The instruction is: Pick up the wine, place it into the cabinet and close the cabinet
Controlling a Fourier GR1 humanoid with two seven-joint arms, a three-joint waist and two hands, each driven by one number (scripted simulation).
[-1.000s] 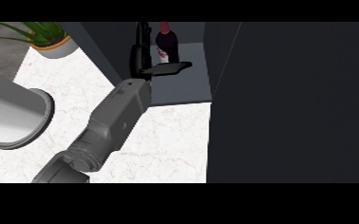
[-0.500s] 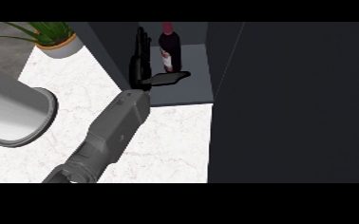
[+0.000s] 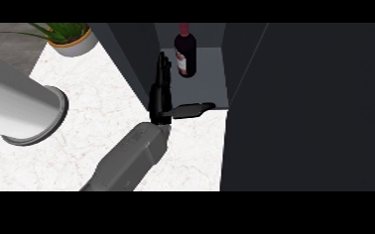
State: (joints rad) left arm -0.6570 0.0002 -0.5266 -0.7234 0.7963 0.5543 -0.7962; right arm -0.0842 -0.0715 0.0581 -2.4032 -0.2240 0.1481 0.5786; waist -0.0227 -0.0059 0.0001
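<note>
Only the left hand [image 3: 162,98] showed, reaching up from its grey forearm [image 3: 135,156] to the open front of the cabinet [image 3: 132,54]. Its fingers [image 3: 164,72] were straight and pressed together, pointing toward the back of the cabinet and lying along the inner side of the cabinet's left wall. The thumb [image 3: 194,110] stuck out sideways, well apart from the fingers, across the front edge of the cabinet's floor. The hand held nothing.

The wine bottle [image 3: 184,54] stood upright inside the cabinet, on the cabinet's grey floor, toward the back and nearer the left wall than the right. It had a dark body, a pale label and a red top. A narrow gap showed between the bottle and the fingertips beside it, so the two were apart.

A broad dark panel [image 3: 307,104] rose on the right side of the cabinet's opening; whether it was the door could not be told. The white marbled counter [image 3: 73,158] spread out in front of the cabinet and to its left. A potted plant [image 3: 73,39] stood on the counter well to the left of the cabinet, near the back. A grey round container [image 3: 29,114] sat further left of the cabinet, nearer the front.
</note>
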